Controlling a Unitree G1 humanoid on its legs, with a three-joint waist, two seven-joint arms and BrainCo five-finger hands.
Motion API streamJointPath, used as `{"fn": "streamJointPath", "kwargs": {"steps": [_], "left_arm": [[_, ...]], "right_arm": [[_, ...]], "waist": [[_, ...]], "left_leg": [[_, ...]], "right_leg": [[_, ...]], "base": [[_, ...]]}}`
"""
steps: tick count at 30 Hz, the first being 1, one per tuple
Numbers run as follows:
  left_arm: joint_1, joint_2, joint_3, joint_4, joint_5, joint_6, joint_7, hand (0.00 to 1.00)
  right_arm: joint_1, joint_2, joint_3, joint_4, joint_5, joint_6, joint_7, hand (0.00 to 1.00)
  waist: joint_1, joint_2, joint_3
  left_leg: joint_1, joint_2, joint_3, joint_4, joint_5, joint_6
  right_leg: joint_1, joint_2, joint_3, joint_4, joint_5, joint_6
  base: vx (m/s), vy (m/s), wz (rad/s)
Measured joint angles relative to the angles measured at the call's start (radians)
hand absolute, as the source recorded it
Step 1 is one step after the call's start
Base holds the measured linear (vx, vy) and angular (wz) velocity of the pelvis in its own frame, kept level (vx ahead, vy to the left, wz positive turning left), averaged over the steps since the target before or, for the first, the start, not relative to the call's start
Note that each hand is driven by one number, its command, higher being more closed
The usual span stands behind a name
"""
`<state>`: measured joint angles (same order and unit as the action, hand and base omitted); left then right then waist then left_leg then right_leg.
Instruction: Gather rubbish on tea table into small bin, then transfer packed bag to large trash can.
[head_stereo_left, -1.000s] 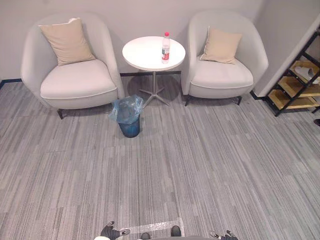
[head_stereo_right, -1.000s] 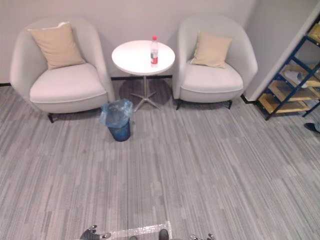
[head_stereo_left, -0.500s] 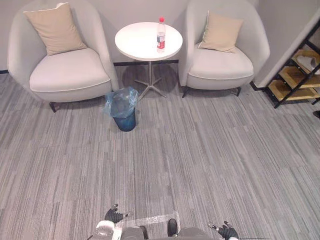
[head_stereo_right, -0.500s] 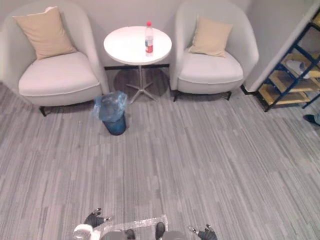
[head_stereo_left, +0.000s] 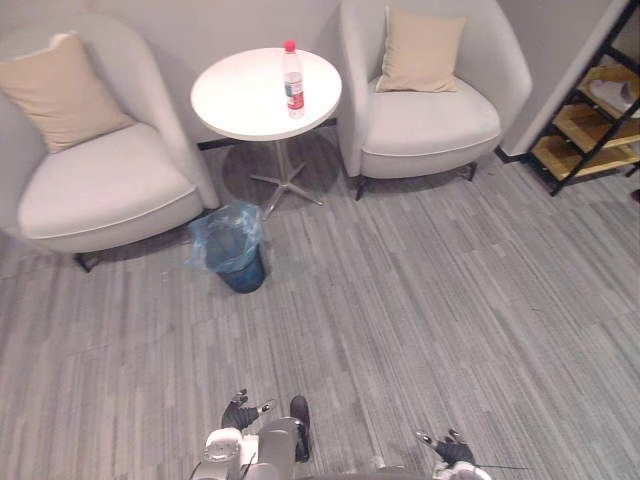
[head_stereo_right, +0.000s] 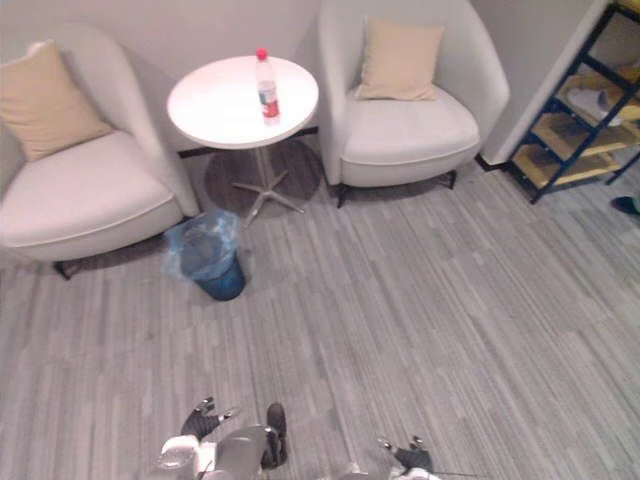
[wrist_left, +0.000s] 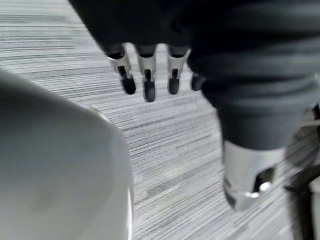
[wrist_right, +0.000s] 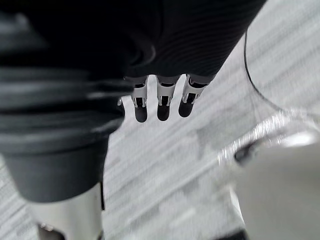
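Far out of reach: the bottle (head_stereo_left: 292, 79)
It is stood upright on the table (head_stereo_left: 240, 105), well ahead of the nearer left hand (head_stereo_left: 241, 413); that and the right hand (head_stereo_left: 447, 449) are held slack-fingered, empty.

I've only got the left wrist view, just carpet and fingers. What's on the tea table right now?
Observer: One bottle with a red cap, standing upright on the round white table.
Operator: And where's the small bin?
Observer: The bin, lined with a blue bag, stands on the carpet in front of the table, beside the armchair on the robot's left.
Operator: Is the right hand holding anything?
Observer: No, the right hand hangs with straight fingers, holding nothing.
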<state>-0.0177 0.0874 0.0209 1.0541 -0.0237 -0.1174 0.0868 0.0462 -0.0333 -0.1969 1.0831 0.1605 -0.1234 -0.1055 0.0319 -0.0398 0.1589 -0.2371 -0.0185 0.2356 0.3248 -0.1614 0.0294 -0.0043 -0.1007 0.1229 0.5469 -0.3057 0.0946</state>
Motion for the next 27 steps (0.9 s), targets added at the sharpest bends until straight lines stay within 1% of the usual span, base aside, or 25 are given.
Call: {"fn": "streamJointPath", "kwargs": {"steps": [1,2,3,4,5,6,8,9,10,11,12,13,14,15,16,17,18,19,20,21,22,23,25,26,27], "left_arm": [[0.001,0.0,-0.002,0.0,0.0,0.006,-0.001,0.0],[0.001,-0.003,-0.01,0.0,0.0,0.009,-0.002,0.0],[0.0,-0.004,-0.02,0.002,-0.001,0.013,-0.003,0.0],[0.0,-0.007,-0.02,0.002,-0.001,0.014,-0.003,0.0],[0.0,-0.013,-0.019,0.001,-0.001,0.014,-0.003,0.0],[0.0,-0.018,-0.018,0.0,-0.002,0.013,-0.003,0.0],[0.001,-0.021,-0.018,0.001,-0.006,0.012,-0.003,0.0],[0.005,-0.023,-0.019,0.005,-0.008,0.012,-0.003,0.0],[0.01,-0.024,-0.02,0.012,-0.008,0.012,-0.003,0.0],[0.013,-0.023,-0.02,0.016,-0.008,0.01,-0.004,0.0],[0.003,-0.033,-0.01,0.037,-0.008,0.012,-0.001,0.0],[0.002,-0.045,-0.006,0.045,-0.007,0.012,-0.002,0.0],[0.004,-0.065,-0.006,0.049,-0.007,0.011,-0.003,0.0],[0.002,-0.074,-0.005,0.052,-0.007,0.011,-0.002,0.0],[-0.006,-0.087,0.003,0.058,-0.007,0.012,-0.003,0.0],[-0.01,-0.095,0.011,0.053,-0.007,0.013,-0.004,0.0],[-0.01,-0.103,0.035,0.035,-0.007,0.014,-0.004,0.0],[-0.006,-0.108,0.048,0.004,-0.008,0.013,-0.005,0.0],[-0.002,-0.108,0.052,-0.011,-0.009,0.012,-0.005,0.0],[0.002,-0.108,0.061,-0.029,-0.008,0.011,-0.004,0.0],[0.002,-0.109,0.061,-0.035,-0.008,0.01,-0.005,0.0],[0.002,-0.11,0.063,-0.047,-0.008,-0.001,-0.006,0.0],[0.0,-0.111,0.068,-0.052,-0.008,-0.007,-0.006,0.0],[-0.003,-0.111,0.067,-0.052,-0.008,-0.008,-0.007,0.0],[-0.003,-0.111,0.062,-0.05,-0.007,-0.008,-0.007,0.0]], "right_arm": [[-0.001,-0.002,0.003,-0.007,-0.005,0.008,0.006,0.0],[0.002,-0.005,0.007,-0.029,-0.008,0.008,0.014,0.0],[0.0,-0.005,0.006,-0.042,-0.008,0.006,0.017,0.0],[-0.003,-0.007,0.006,-0.046,-0.009,0.007,0.019,0.0],[-0.008,-0.007,0.006,-0.046,-0.009,0.007,0.019,0.0],[-0.011,-0.007,0.007,-0.051,-0.01,0.007,0.019,0.0],[-0.011,-0.008,0.009,-0.059,-0.008,0.002,0.022,0.0],[-0.011,-0.007,0.01,-0.063,-0.008,-0.005,0.023,0.0],[-0.011,-0.007,0.014,-0.064,-0.009,-0.006,0.024,0.0],[-0.006,-0.006,0.014,-0.063,-0.01,-0.005,0.023,0.0],[-0.009,-0.017,0.01,-0.059,-0.008,-0.007,0.026,0.0],[-0.013,-0.03,0.012,-0.056,-0.014,-0.007,0.024,0.0],[-0.014,-0.045,0.01,-0.044,-0.013,-0.008,0.024,0.0],[-0.015,-0.049,0.007,-0.044,-0.013,-0.008,0.025,0.0],[-0.021,-0.048,0.001,-0.042,-0.011,-0.008,0.022,0.0],[-0.019,-0.047,0.002,-0.04,-0.005,-0.007,0.021,0.0],[-0.016,-0.045,0.003,-0.041,-0.005,-0.007,0.02,0.0],[-0.003,-0.038,0.011,-0.046,0.005,-0.002,0.025,0.0],[0.0,-0.033,0.009,-0.047,0.015,-0.002,0.025,0.0],[0.002,-0.025,0.005,-0.048,0.016,-0.003,0.016,0.0],[0.004,-0.023,0.005,-0.048,0.016,-0.005,0.015,0.0],[0.008,-0.022,0.002,-0.048,0.016,-0.004,0.016,0.0],[0.002,-0.021,0.0,-0.046,0.016,-0.004,0.015,0.0],[0.002,-0.021,-0.001,-0.043,0.016,-0.003,0.014,0.0],[0.001,-0.021,-0.005,-0.04,0.016,-0.003,0.013,0.0]], "waist": [[-0.002,0.0,0.0],[-0.01,0.003,0.002],[-0.009,0.004,0.008],[-0.016,0.007,0.01],[-0.024,0.019,0.018],[-0.027,0.024,0.018],[-0.028,0.028,0.018],[-0.032,0.028,0.018],[-0.036,0.025,0.016],[-0.04,0.014,0.011],[-0.04,0.031,0.008],[-0.035,0.059,0.002],[-0.036,0.079,-0.007],[-0.036,0.089,-0.007],[-0.043,0.103,-0.004],[-0.049,0.1,0.001],[-0.045,0.093,0.01],[-0.029,0.081,0.018],[-0.028,0.083,0.019],[-0.027,0.074,0.026],[-0.026,0.072,0.027],[-0.022,0.07,0.027],[-0.017,0.068,0.029],[-0.016,0.067,0.028],[-0.016,0.067,0.028]], "left_leg": [[0.036,-0.003,0.007,-0.014,-0.015,0.002],[0.103,-0.004,0.013,-0.036,-0.041,0.002],[0.166,-0.008,0.013,-0.071,-0.043,0.001],[0.203,-0.007,0.011,-0.095,-0.043,0.001],[0.256,0.001,0.007,-0.125,-0.043,0.001],[0.288,0.019,0.003,-0.138,-0.043,0.001],[0.311,0.048,0.001,-0.139,-0.043,0.001],[0.324,0.068,-0.004,-0.143,-0.043,0.001],[0.338,0.074,-0.017,-0.148,-0.049,-0.013],[0.348,0.066,-0.035,-0.146,-0.059,-0.034],[0.376,0.083,-0.078,-0.146,-0.096,-0.092],[0.377,0.105,-0.089,-0.145,-0.097,-0.096],[0.378,0.12,-0.107,-0.14,-0.091,-0.106],[0.373,0.132,-0.112,-0.124,-0.09,-0.108],[0.339,0.148,-0.124,-0.041,-0.085,-0.117],[0.293,0.169,-0.138,0.098,-0.075,-0.134],[0.251,0.188,-0.138,0.215,-0.058,-0.161],[0.179,0.231,-0.129,0.412,-0.052,-0.162],[0.144,0.251,-0.109,0.48,-0.059,-0.15],[0.095,0.276,-0.071,0.527,-0.072,-0.126],[0.074,0.282,-0.053,0.532,-0.077,-0.12],[0.024,0.283,-0.019,0.509,-0.08,-0.116],[-0.016,0.252,0.016,0.384,-0.083,-0.108],[-0.025,0.196,0.018,0.219,-0.068,-0.104],[-0.022,0.139,0.003,0.046,-0.013,-0.107]], "right_leg": [[-0.034,-0.007,-0.008,0.104,0.02,0.064],[-0.107,-0.018,-0.043,0.287,0.022,0.093],[-0.151,-0.034,-0.095,0.372,0.001,0.055],[-0.17,-0.045,-0.138,0.386,-0.012,0.03],[-0.196,-0.059,-0.207,0.364,-0.035,-0.013],[-0.221,-0.056,-0.261,0.294,-0.05,-0.04],[-0.262,-0.044,-0.307,0.167,-0.047,-0.047],[-0.29,-0.023,-0.305,0.03,-0.007,-0.049],[-0.293,-0.006,-0.287,-0.116,0.083,-0.049],[-0.286,-0.002,-0.256,-0.218,0.19,-0.06],[-0.288,0.014,-0.245,-0.21,0.267,-0.088],[-0.282,0.031,-0.252,-0.203,0.256,-0.098],[-0.269,0.044,-0.264,-0.212,0.221,-0.104],[-0.265,0.051,-0.274,-0.213,0.212,-0.111],[-0.235,0.058,-0.293,-0.224,0.193,-0.121],[-0.19,0.064,-0.308,-0.246,0.182,-0.129],[-0.151,0.069,-0.313,-0.263,0.174,-0.138],[-0.096,0.077,-0.327,-0.281,0.149,-0.151],[-0.067,0.079,-0.339,-0.282,0.135,-0.154],[-0.026,0.078,-0.351,-0.293,0.111,-0.159],[-0.012,0.078,-0.353,-0.298,0.104,-0.159],[0.012,0.074,-0.365,-0.32,0.097,-0.15],[0.041,0.062,-0.367,-0.35,0.091,-0.132],[0.062,0.043,-0.366,-0.368,0.086,-0.115],[0.075,0.026,-0.364,-0.383,0.081,-0.091]], "base": [[0.41,0.123,-0.34],[0.49,0.121,-0.25],[0.4,0.077,-0.14],[0.42,0.029,-0.01],[0.4,-0.031,0.05],[0.39,-0.059,0.07],[0.36,-0.138,0.11],[0.42,-0.22,0.2],[0.37,-0.206,0.28],[0.39,-0.246,0.31],[0.4,-0.241,0.2],[0.46,-0.286,0.14],[0.37,-0.222,0.08],[0.33,-0.239,0.28],[0.3,-0.241,0.44],[0.28,-0.224,0.47],[0.24,-0.164,0.29],[0.21,-0.102,0.17],[0.25,-0.099,0.26],[0.2,-0.068,0.27],[0.17,-0.037,0.31],[0.15,0.011,0.21],[0.2,0.062,0.14],[0.3,0.133,0.07],[0.32,0.146,0.03]]}}
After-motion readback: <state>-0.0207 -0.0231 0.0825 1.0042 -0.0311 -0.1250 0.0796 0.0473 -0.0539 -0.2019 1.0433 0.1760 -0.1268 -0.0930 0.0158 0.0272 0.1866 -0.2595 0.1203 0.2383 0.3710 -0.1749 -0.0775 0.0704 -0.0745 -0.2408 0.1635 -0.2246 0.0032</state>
